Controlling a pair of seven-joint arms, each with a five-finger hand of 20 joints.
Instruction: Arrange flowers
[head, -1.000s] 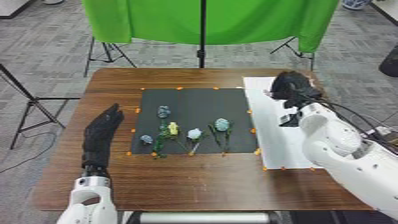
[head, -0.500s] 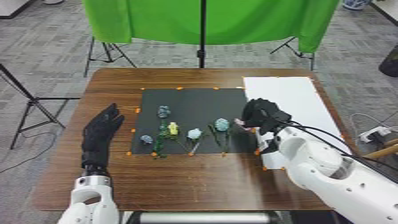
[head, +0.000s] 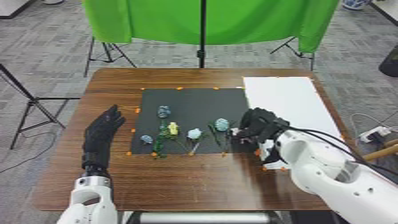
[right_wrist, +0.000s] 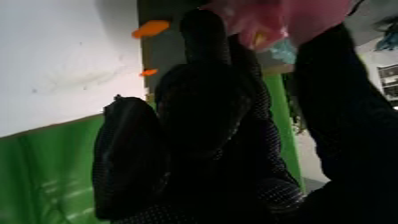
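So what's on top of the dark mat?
A yellow flower, a white flower and some bluish flowers. The right robot hand covers part of the mat at its right edge, so I can't see what's underneath.

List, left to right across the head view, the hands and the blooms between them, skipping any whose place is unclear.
Left hand, small blue-grey bloom, another blue-grey bloom, yellow bloom, white bloom, pale blue bloom, pink bloom, right hand.
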